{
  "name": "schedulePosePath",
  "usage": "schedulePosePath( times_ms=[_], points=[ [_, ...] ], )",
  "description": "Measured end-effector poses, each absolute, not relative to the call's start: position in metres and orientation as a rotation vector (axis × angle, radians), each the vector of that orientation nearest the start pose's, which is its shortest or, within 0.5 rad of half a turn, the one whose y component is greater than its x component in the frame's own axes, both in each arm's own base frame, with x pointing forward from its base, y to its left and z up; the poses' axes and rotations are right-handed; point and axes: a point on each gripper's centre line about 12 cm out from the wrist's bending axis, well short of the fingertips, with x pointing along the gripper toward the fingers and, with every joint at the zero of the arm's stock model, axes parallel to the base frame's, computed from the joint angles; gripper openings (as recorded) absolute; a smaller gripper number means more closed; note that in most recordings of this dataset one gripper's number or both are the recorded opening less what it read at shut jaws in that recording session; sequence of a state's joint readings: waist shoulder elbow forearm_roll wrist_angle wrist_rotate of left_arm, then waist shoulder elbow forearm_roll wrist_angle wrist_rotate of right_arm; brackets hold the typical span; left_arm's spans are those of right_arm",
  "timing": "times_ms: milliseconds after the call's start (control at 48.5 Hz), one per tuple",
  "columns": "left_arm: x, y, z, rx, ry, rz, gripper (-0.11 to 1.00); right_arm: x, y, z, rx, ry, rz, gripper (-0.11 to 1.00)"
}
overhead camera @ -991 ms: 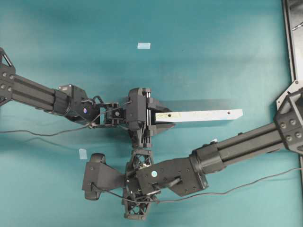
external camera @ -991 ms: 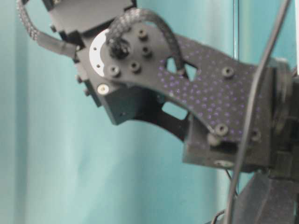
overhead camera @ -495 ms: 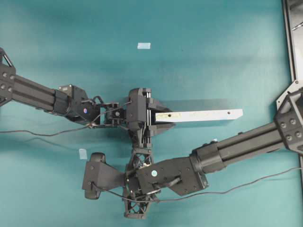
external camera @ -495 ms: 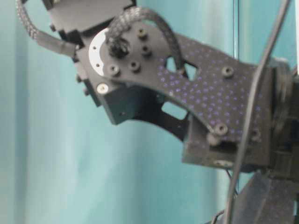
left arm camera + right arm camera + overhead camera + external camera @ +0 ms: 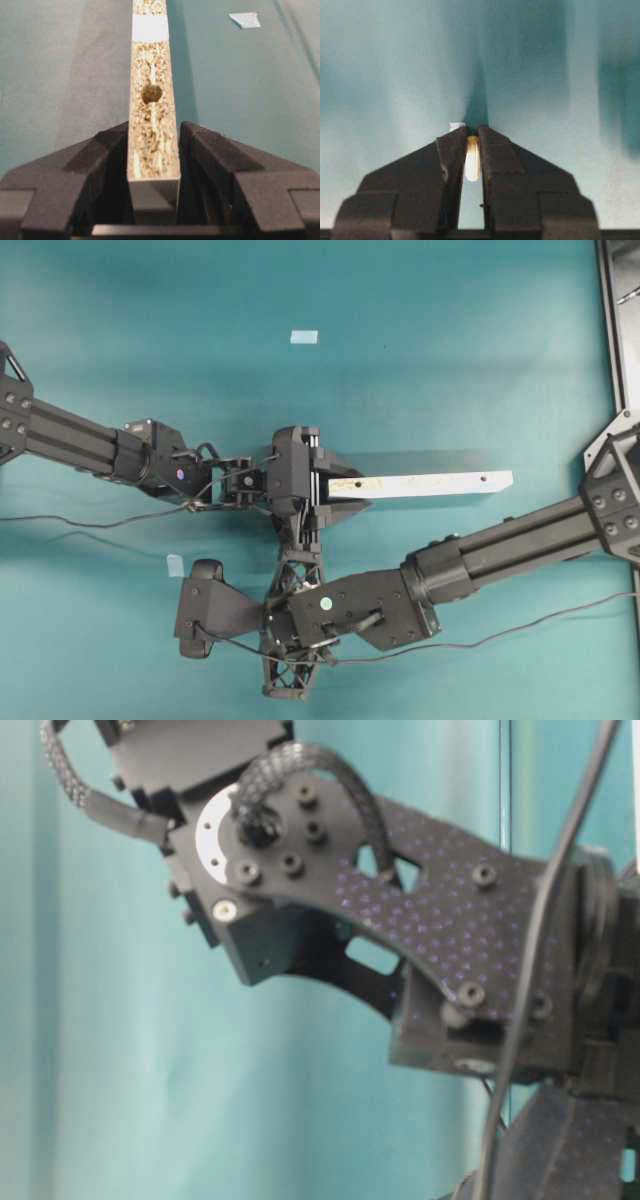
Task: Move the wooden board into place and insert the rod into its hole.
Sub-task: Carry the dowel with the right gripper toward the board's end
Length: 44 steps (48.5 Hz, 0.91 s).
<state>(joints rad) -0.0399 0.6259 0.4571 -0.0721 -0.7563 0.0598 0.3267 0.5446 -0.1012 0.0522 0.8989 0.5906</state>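
Rod (image 5: 472, 159) sat pinched between your right gripper's (image 5: 471, 136) fingers. Your left gripper (image 5: 153, 137) clamped the wooden board (image 5: 151, 107), its hole (image 5: 151, 93) just ahead. Pushing it in was left.

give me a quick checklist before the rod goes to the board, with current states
1. Rod gripped: ok, the right pincer is shut on it, tip poking out between the fingers.
2. Board held: ok, the left pincer clamps its end, on edge.
3. Hole unobstructed: ok, open and facing up just beyond the fingers.
4. Rod lined up with the hole: not ok, the right pincer is beside the board, not over it.
5. Rod straight in the grip: cannot tell, only one view shows it.
6. Board level: cannot tell.
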Motion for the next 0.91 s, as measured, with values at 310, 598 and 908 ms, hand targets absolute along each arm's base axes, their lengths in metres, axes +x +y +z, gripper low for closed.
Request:
schedulePosePath(
  times_ms=[310,598,908],
  points=[
    [0.476,-0.013,0.033,0.022,0.329,0.008,0.47,0.472,0.165,0.14,0.263,1.302,-0.097,0.09],
    [0.477,-0.013,0.033,0.022,0.331,0.008,0.47,0.462,0.152,0.201,0.222,1.186,-0.088,0.09],
    [0.477,-0.013,0.033,0.022,0.331,0.008,0.47,0.44,0.13,0.233,0.196,1.091,-0.099,0.09]
  ],
)
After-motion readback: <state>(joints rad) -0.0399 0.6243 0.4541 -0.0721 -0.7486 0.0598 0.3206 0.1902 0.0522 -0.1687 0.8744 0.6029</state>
